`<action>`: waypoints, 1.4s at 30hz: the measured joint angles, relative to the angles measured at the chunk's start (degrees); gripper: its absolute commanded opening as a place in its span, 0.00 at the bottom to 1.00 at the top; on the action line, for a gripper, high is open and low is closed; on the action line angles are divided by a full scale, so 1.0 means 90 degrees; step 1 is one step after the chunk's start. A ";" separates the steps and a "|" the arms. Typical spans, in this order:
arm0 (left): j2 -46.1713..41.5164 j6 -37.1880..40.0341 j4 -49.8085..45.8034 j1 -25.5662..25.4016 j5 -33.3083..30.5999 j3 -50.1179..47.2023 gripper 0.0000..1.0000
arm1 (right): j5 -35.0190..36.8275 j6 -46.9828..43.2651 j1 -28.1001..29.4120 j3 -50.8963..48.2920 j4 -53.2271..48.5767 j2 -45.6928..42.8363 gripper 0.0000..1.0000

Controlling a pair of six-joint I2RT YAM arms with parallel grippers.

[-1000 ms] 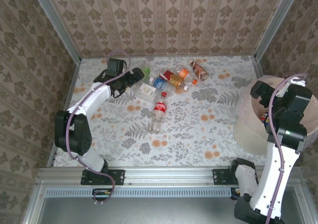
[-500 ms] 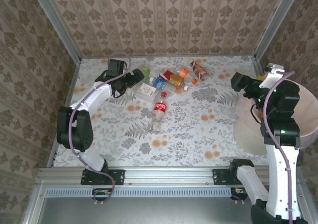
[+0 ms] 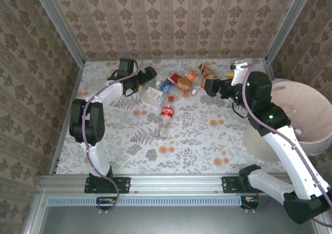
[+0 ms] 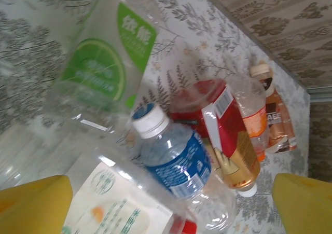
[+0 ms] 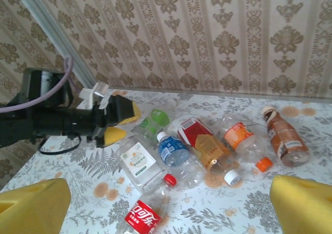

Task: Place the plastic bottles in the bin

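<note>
Several plastic bottles lie in a cluster at the back of the table: green-label, blue-label, white-label, red-label, orange-label and brown. A Coca-Cola bottle lies apart, nearer the middle. My left gripper is open low beside the green and white-label bottles, holding nothing. My right gripper hangs open and empty above the table, right of the cluster. The bin stands at the right edge.
An orange cap is on the orange-label bottle. Patterned walls close in the table at the back and both sides. The left arm stretches across the back left towards the cluster.
My right arm has swung left from over the bin to above the table near the bottles. My left gripper has edged a little further towards the green bottle.
</note>
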 measured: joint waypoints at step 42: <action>-0.1923 0.0493 -0.0682 0.0432 -0.0240 -0.2606 1.00 | 0.0750 -0.0046 0.0583 -0.0240 0.0250 0.0991 1.00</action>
